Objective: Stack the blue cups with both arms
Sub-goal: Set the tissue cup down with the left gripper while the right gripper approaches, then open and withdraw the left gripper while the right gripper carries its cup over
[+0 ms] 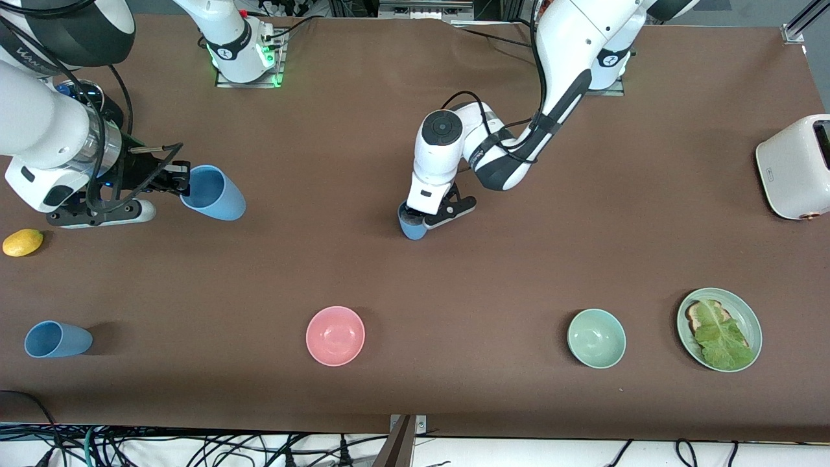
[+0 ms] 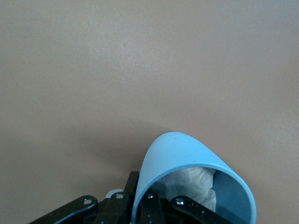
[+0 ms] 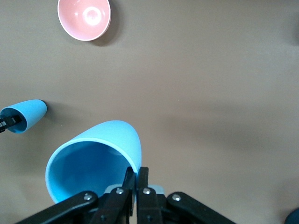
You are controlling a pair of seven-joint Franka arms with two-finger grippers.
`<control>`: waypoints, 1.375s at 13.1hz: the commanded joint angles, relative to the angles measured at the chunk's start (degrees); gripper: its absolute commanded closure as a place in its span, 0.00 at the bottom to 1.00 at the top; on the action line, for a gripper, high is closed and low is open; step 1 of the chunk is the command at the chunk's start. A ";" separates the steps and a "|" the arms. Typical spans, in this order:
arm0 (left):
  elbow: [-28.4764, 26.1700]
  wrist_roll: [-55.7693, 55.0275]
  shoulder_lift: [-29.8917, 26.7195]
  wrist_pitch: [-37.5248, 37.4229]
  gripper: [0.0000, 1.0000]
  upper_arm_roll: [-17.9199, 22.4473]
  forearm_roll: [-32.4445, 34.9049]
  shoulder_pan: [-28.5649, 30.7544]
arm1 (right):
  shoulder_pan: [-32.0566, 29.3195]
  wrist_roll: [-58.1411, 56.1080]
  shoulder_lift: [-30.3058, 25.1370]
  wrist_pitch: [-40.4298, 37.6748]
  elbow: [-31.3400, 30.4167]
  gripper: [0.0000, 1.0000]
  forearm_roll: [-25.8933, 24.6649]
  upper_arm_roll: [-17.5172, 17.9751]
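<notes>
My right gripper (image 1: 183,181) is shut on the rim of a light-blue cup (image 1: 214,192), held tilted on its side above the table at the right arm's end. The right wrist view shows this cup (image 3: 93,158) with my right gripper (image 3: 138,179) pinching its wall. My left gripper (image 1: 428,217) is shut on the rim of a smaller-looking blue cup (image 1: 412,228), low over the table's middle. In the left wrist view that cup (image 2: 187,172) shows white inside, and my left gripper (image 2: 140,198) has one finger inside the rim and one outside. A third blue cup (image 1: 57,339) stands upright near the front camera.
A lemon (image 1: 23,242) lies at the right arm's end. A pink bowl (image 1: 335,335), a green bowl (image 1: 596,338) and a green plate (image 1: 752,321) with toast and lettuce line the front. A white toaster (image 1: 794,165) stands at the left arm's end.
</notes>
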 commanded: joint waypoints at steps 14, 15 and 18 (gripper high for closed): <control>5.89 -1.39 -4.07 -12.45 0.10 -0.94 0.60 1.35 | -0.15 9.00 0.94 0.37 1.94 0.99 0.36 4.54; 6.85 -0.95 -4.95 -15.43 0.08 -1.12 -0.27 1.79 | -0.15 9.45 1.29 0.37 1.94 0.99 0.27 5.15; 13.77 5.72 -7.50 -25.79 0.00 -0.94 -6.77 3.29 | 0.02 10.06 1.46 0.46 2.02 0.99 0.27 5.60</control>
